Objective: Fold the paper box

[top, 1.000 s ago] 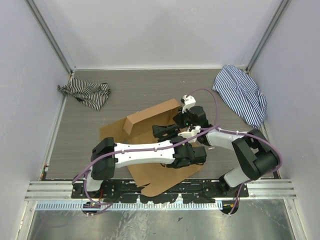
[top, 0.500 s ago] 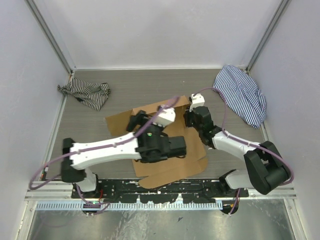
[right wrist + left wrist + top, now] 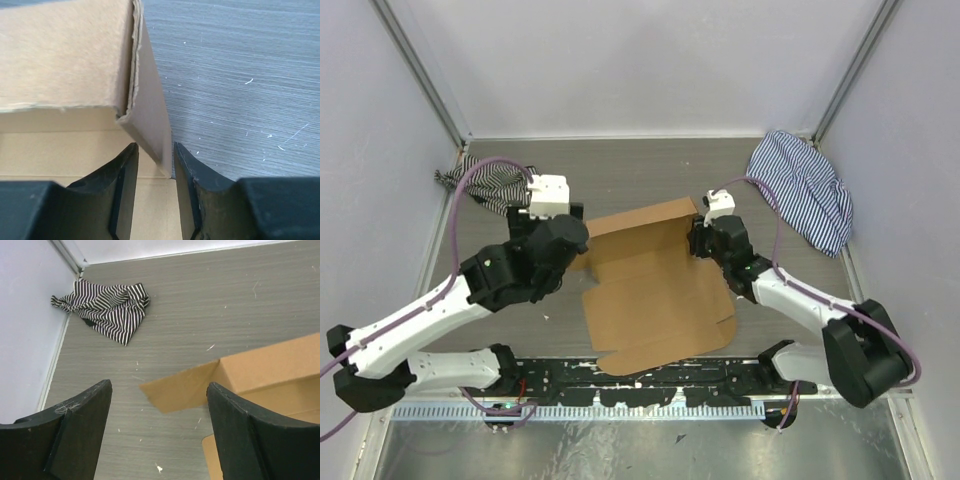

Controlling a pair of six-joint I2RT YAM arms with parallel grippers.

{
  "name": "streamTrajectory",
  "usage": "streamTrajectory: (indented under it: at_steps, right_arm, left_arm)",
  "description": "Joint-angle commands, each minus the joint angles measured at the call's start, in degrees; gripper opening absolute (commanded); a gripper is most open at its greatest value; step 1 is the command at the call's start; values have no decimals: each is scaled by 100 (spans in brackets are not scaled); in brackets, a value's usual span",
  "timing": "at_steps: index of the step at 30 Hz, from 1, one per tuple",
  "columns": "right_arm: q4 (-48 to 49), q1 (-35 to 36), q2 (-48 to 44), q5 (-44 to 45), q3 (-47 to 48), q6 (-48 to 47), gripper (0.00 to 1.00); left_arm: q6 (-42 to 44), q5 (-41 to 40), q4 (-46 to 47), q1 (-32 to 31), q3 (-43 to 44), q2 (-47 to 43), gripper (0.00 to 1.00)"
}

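Observation:
The paper box (image 3: pixel 655 290) is a brown cardboard sheet lying mostly flat mid-table, with its far wall (image 3: pixel 640 222) raised. My right gripper (image 3: pixel 700 238) is at the box's far right corner. In the right wrist view an upright side flap (image 3: pixel 150 105) of the box (image 3: pixel 65 60) stands between the fingers of the right gripper (image 3: pixel 155 146), whose jaws are slightly apart and not squeezing it. My left gripper (image 3: pixel 570 255) hovers off the box's far left corner. In the left wrist view the left gripper (image 3: pixel 160 385) is wide open and empty above a corner flap (image 3: pixel 180 387).
A black-and-white striped cloth (image 3: pixel 495 185) lies crumpled at the far left by the wall, also seen as the cloth (image 3: pixel 107 307) in the left wrist view. A blue-striped cloth (image 3: pixel 802 190) lies at the far right. White enclosure walls stand on three sides.
My left arm has swung off the box to the left and its jaws have widened. The right gripper has gone from shut to slightly open around the corner flap. The box now lies uncovered.

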Motion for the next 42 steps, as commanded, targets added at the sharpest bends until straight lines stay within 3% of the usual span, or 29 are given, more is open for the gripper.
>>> streamTrajectory:
  at_steps: [1, 5, 11, 18, 25, 32, 42]
  right_arm:
    - [-384, 9, -757, -113, 206, 100, 41]
    - [-1143, 11, -1375, -249, 481, 83, 42]
    - [-2250, 11, -2110, -314, 1005, 55, 42]
    - [-2349, 8, -2123, 179, 1138, -39, 54]
    - [-2093, 7, -1437, 407, 1004, 134, 47]
    - [-1371, -14, -944, 480, 614, 294, 47]
    - [-510, -102, -377, -11, 363, 309, 47]
  left_arm:
    - [441, 653, 533, 402, 314, 463, 84]
    - [486, 742, 714, 804, 193, 717, 85]
    - [176, 2044, 1082, 2303, -359, 359, 85]
    - [-181, 3750, 1312, 3945, -886, 98, 86]
    - [-348, 4081, 1618, 4462, -1373, -94, 85]
    - [-1106, 5336, 1962, 5553, -1860, -45, 82]
    - [-1519, 5863, 2839, 5661, -2650, 3, 79]
